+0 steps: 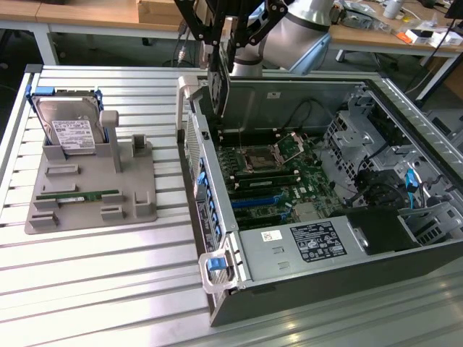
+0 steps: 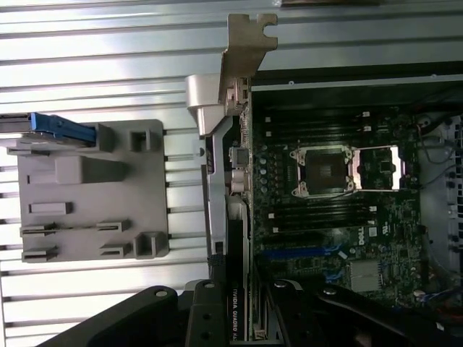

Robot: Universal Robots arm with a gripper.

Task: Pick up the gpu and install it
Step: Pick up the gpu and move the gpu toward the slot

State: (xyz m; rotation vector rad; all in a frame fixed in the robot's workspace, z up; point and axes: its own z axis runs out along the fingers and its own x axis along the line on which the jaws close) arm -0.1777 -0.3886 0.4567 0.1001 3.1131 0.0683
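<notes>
Exterior view: arm (image 1: 304, 36) reaches in from the far edge of the table (image 1: 108, 289), its silver-grey wrist angled down and the black linkage gripper (image 1: 219, 63) pointing straight down over the open PC case (image 1: 325, 296). The claw is pinched on the gpu (image 1: 219, 97), gripping its top edge. The card hangs upright with its broad black face showing, in the air above the case wall on the exterior view's left, toward that wall's far end, and it is not in a slot. Table is ribbed aluminium slats, matte silver. Case is grey sheet steel lying on its side, with a green motherboard (image 1: 289, 181) and square metal CPU socket (image 1: 264, 155) inside, and a boxy power supply (image 1: 304, 246) with a black label along the near edge. Toward the table's edge on the exterior view's left sits a grey plastic fixture plate (image 1: 94, 210), with a silver hard drive (image 1: 69, 130) propped up in it and a thin green memory stick (image 1: 78, 195) lying flat. Wrist view: gpu (image 2: 237, 173) is seen edge-on, a thin black slab running out from between the black fingers (image 2: 206, 322). It has white NVIDIA Quadro lettering on the edge and a stamped silver bracket (image 2: 249, 36) with a hooked tab at the end away from the claw. The card runs along the case wall, between the fixture plate (image 2: 87, 217) and the motherboard (image 2: 340, 238).
</notes>
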